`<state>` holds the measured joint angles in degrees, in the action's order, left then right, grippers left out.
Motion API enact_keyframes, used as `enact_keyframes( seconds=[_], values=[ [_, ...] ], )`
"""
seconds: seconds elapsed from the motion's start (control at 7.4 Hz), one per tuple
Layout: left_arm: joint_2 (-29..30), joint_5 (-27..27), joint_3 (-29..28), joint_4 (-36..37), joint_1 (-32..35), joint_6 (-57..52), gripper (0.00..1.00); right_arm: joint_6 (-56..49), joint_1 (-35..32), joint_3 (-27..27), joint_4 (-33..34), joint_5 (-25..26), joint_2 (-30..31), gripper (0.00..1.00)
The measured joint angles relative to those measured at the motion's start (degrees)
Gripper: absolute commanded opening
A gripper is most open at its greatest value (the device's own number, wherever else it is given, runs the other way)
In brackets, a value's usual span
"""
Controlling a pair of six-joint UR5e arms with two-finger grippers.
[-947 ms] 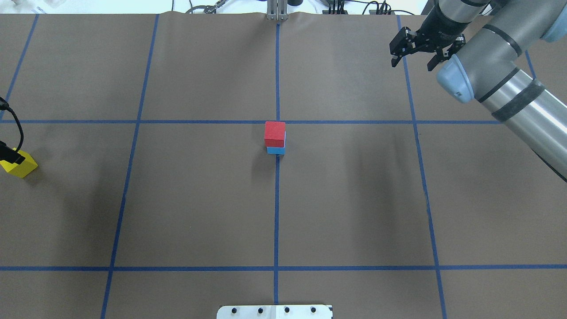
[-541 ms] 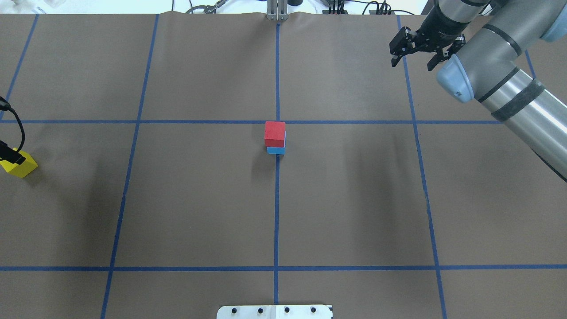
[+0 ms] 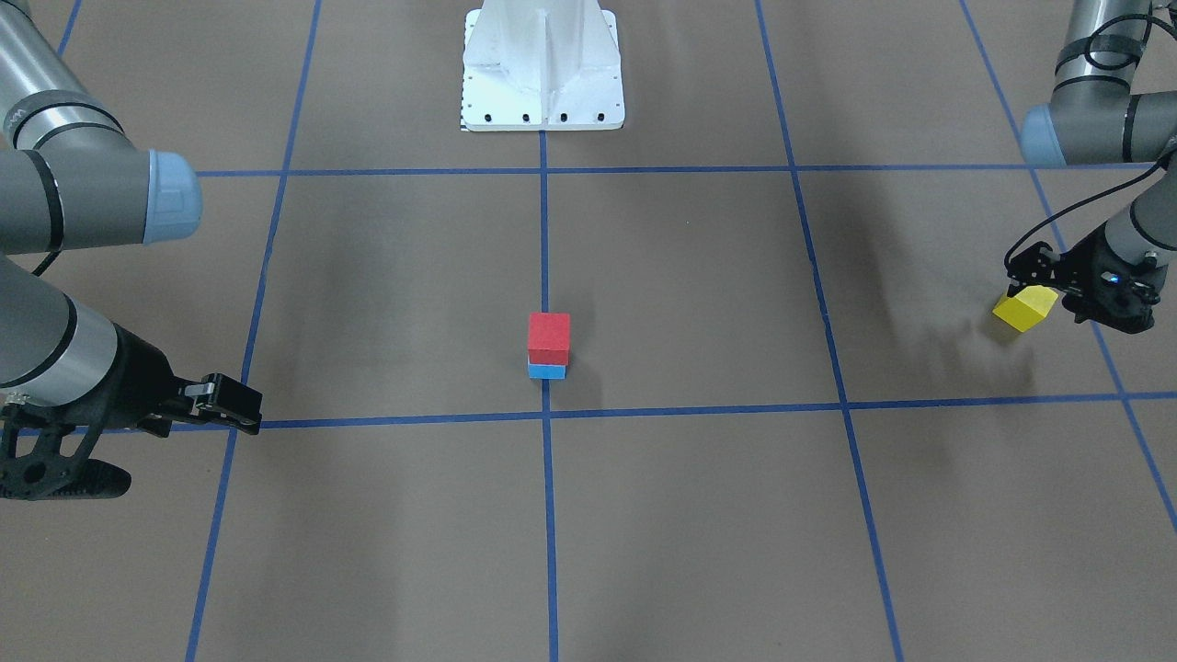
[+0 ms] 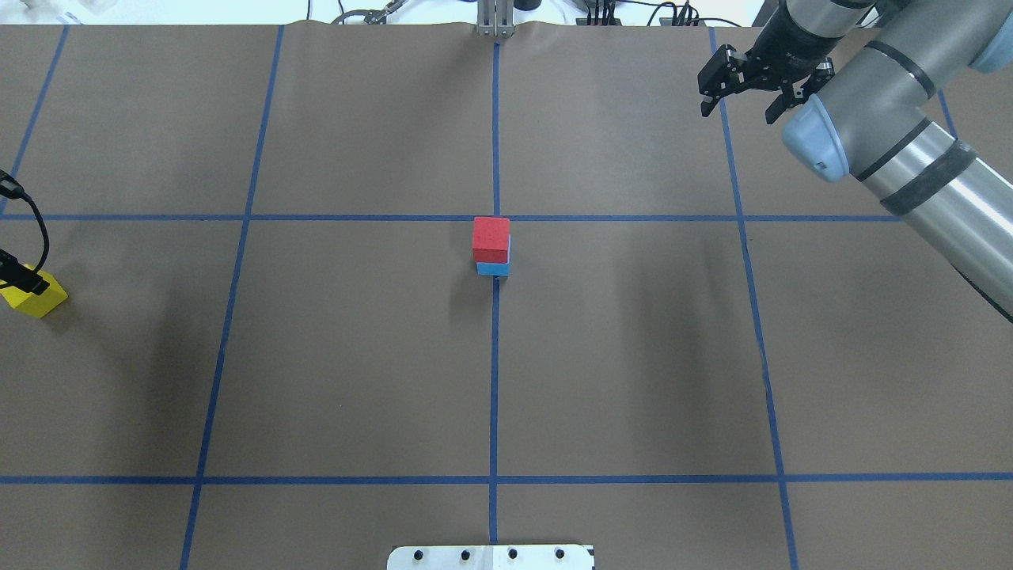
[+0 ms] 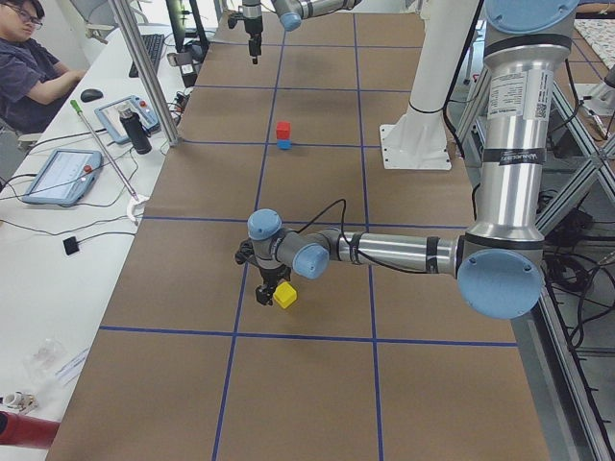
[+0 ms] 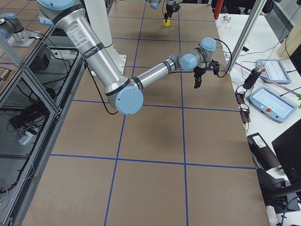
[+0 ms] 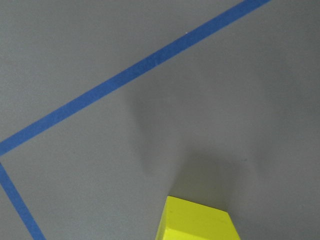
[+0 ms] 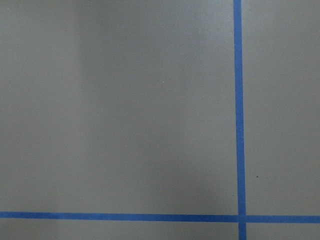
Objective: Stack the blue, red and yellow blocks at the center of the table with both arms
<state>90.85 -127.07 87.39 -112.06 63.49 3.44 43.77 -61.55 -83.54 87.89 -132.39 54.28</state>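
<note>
The red block (image 4: 491, 239) sat squarely on the blue block (image 4: 493, 269) at the middle of the table (image 4: 356, 356), right where the blue tape lines (image 4: 495, 380) crossed, so two of the three tiers looked done and only the top one was missing. The yellow block (image 4: 36, 294) was well apart from that pile, out near the table's edge on the robot's left side. The left gripper (image 3: 1050, 287) was open above the block, most likely because this arm is the one that can reach that end. The jaws were not clamped on the block; the left wrist view showed just a corner of yellow at the bottom of the picture and no fingers. The block rested on the paper. The right gripper (image 4: 736, 111) hung over the far right part of the table with its jaws apart and nothing between them, and its wrist view showed only bare paper and tape. It seemed parked there to keep the centre free. The step in hand was probably fetching the yellow block, and the risk ahead was nudging the pile when setting it down.
</note>
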Motion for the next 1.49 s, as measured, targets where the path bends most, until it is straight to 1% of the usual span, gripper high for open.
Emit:
enact_keyframes(
  seconds=[0.54,0.95,1.35,1.49],
  values=[
    [0.0,-0.9,-0.8,0.0,0.0,0.0,1.00,0.0,-0.1,0.0,0.0,0.1,0.0,0.99],
    [-0.1,-3.4,-0.8,-0.2,-0.1,0.1,1.00,0.0,-0.2,0.0,0.0,0.1,0.0,0.99],
    [-0.1,-3.7,-1.6,-0.2,-0.4,0.0,1.00,0.0,-0.2,0.0,0.0,0.2,0.0,0.99],
    [-0.1,-3.7,-1.7,-0.2,-0.4,0.0,0.81,0.0,-0.3,0.0,0.0,0.2,0.0,0.99]
  ],
)
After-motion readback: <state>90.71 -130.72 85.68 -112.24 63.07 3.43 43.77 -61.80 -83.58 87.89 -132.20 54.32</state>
